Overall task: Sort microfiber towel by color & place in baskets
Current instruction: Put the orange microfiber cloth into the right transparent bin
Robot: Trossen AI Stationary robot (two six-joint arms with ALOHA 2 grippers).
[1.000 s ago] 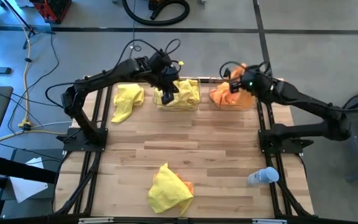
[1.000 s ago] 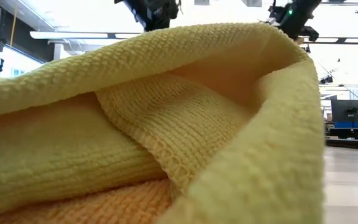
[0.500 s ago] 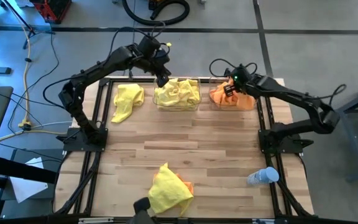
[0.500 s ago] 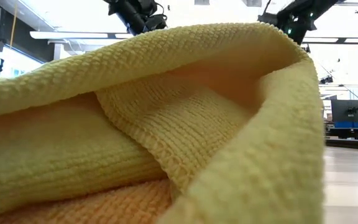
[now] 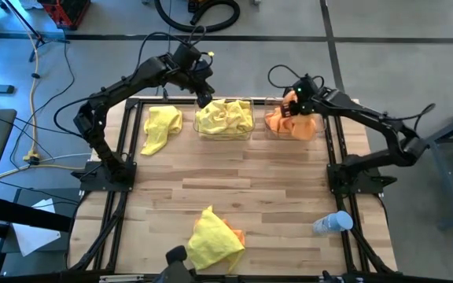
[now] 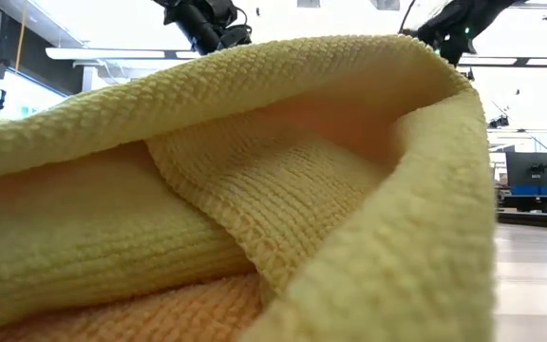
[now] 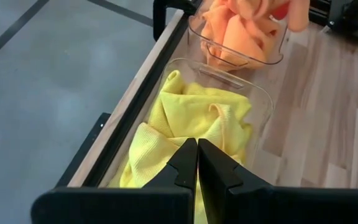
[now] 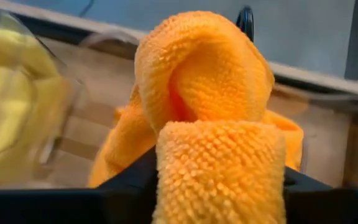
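Two clear baskets stand at the far edge. One basket point(image 5: 247, 134) holds yellow towels point(image 5: 225, 118); the other point(image 5: 277, 134) holds orange towels point(image 5: 299, 126). My left gripper point(image 5: 205, 100) hangs shut and empty above the yellow basket's far left corner point(image 7: 197, 163). My right gripper point(image 5: 289, 110) is over the orange basket, open, with a bunched orange towel point(image 8: 210, 74) rising between its fingers. A loose yellow towel point(image 5: 161, 127) lies left of the baskets. Another yellow towel point(image 5: 213, 240) lies over an orange one point(image 5: 241, 235) near the front edge. My right gripper's fingers point(image 8: 129, 180) stand apart on either side of a thick fold of the orange towel point(image 8: 219, 168). I cannot tell whether they touch it. The fold stands up between them, with the rest of the orange cloth bunched behind it.
A small clear plastic bottle point(image 5: 333, 223) lies near the front right corner. The near yellow towel point(image 6: 254, 190) fills almost the whole low view. Bare wooden tabletop point(image 5: 274, 185) stretches across the middle.
My left gripper has gone from above the yellow basket toward the table's far edge, leaving the yellow towels lying in the basket. My right gripper has shifted a little toward the table's left over the orange basket.
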